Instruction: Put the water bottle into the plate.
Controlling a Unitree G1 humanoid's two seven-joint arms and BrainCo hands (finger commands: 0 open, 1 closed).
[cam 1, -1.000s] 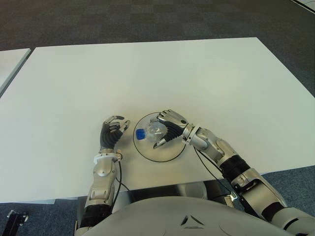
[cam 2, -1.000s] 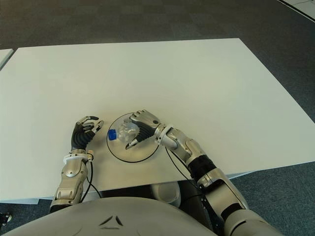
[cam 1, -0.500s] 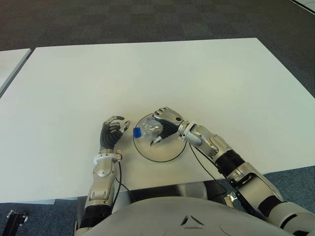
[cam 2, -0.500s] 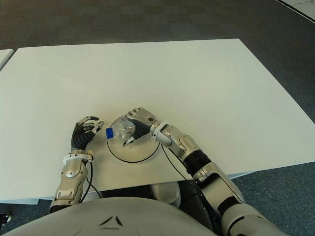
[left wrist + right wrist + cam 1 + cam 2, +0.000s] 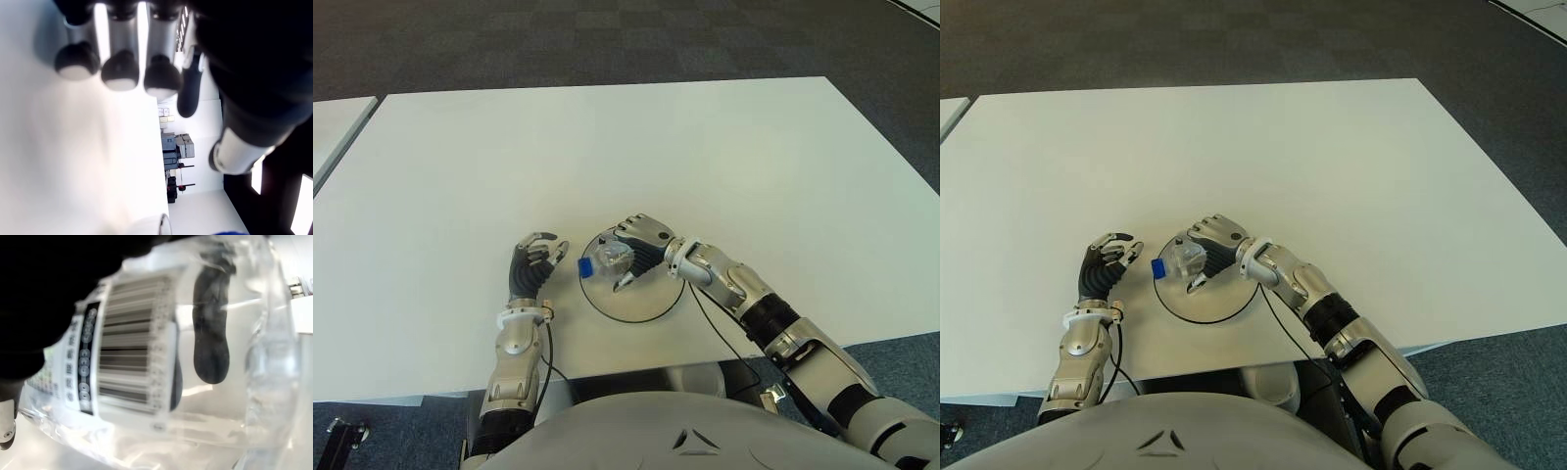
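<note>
Clear water bottle [image 5: 605, 262] clasped in right hand [image 5: 636, 247] over plate [image 5: 646, 305].

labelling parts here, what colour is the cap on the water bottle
Blue. The cap of the water bottle, held in the right hand, shows best in the left eye view.

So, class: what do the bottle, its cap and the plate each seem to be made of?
Bottle: thin clear plastic, glossy, with a fingertip visible through it and a printed barcode label. Cap: opaque blue, probably plastic. Plate: looks like clear glass or plastic, with the white table showing through inside its dark rim.
</note>
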